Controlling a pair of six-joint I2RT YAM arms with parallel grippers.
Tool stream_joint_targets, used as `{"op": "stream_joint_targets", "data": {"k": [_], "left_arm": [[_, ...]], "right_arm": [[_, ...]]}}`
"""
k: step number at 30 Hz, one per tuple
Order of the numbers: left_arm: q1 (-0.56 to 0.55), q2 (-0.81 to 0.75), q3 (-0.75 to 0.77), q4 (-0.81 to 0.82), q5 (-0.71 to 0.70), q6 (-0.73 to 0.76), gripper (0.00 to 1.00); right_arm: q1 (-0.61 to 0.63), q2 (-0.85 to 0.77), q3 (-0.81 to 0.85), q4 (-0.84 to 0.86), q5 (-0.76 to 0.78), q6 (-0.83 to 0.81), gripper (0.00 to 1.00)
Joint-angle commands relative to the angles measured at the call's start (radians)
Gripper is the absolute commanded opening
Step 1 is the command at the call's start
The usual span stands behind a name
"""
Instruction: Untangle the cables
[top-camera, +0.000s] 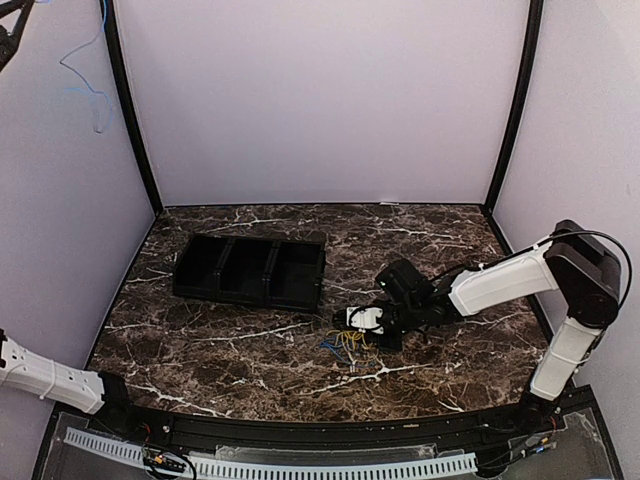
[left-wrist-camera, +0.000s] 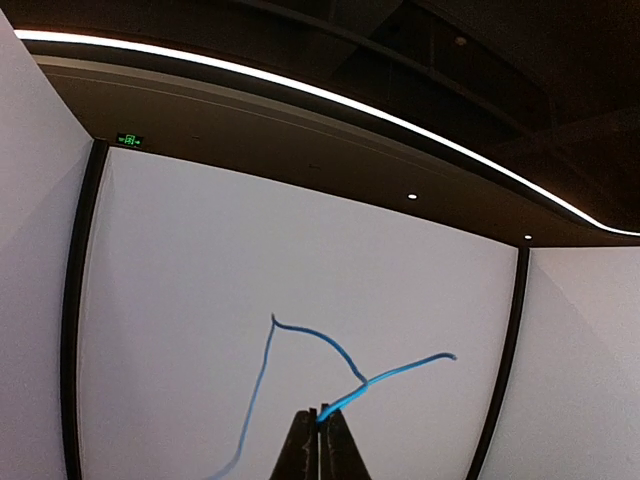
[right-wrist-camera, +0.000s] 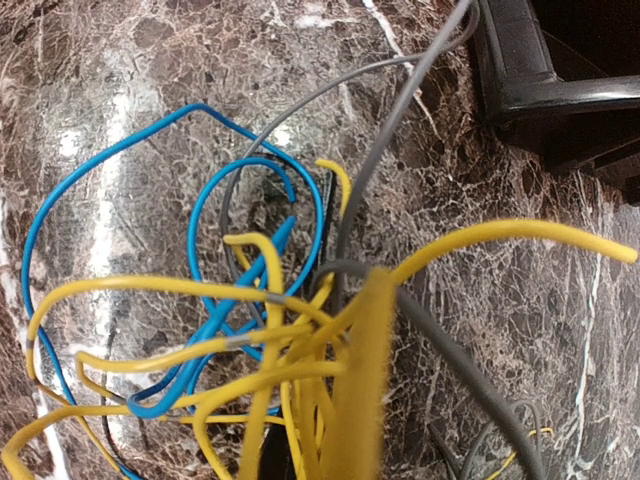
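Tabletop of dark brown, white-veined marble pattern (top-camera: 200, 350) carries all items noted. Black rectangular plastic tray with three compartments (top-camera: 250, 239) sits left of centre, towards the rear.

White-and-black right arm (top-camera: 500, 280) reaches in from the right edge. The right gripper (top-camera: 372, 322) is low over the table, just behind and touching the edge of the tangle of thin wires (top-camera: 345, 345), which lies near the table centre, right of the tray and apart from it. In the right wrist view, the yellow insulated wires (right-wrist-camera: 520, 226) converge close to the lens. The fingers themselves are not distinguishable, so whether they are apart or closed cannot be told.

White left arm (top-camera: 45, 378) leaves the overhead view at lower left. The left gripper (left-wrist-camera: 320, 440) points upward at the enclosure wall and ceiling, jaws together and clamped on a single thin blue wire (left-wrist-camera: 400, 368), which hangs in the air off the table.

Within the tangle, looped blue wire (right-wrist-camera: 215, 335) and dark grey wire (right-wrist-camera: 420, 90) interlace with the yellow.
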Motion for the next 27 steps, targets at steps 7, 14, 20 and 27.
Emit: {"op": "stream_joint_targets", "data": {"k": [7, 14, 20, 27], "left_arm": [[-0.005, -0.169, -0.403, 0.064, -0.080, -0.053, 0.00], [-0.005, -0.192, -0.588, -0.100, -0.175, -0.185, 0.00], [0.001, -0.214, -0.755, -0.141, -0.217, -0.311, 0.00], [0.222, -0.029, -0.658, -0.357, 0.146, -0.441, 0.00]], "right_arm": [[-0.032, -0.034, 0.037, -0.068, 0.023, 0.026, 0.29], [-0.076, -0.150, 0.180, -0.315, -0.019, -0.005, 0.55], [-0.130, -0.225, 0.272, -0.480, -0.104, -0.014, 0.73], [-0.183, -0.231, 0.340, -0.686, -0.230, -0.064, 0.86]]}}
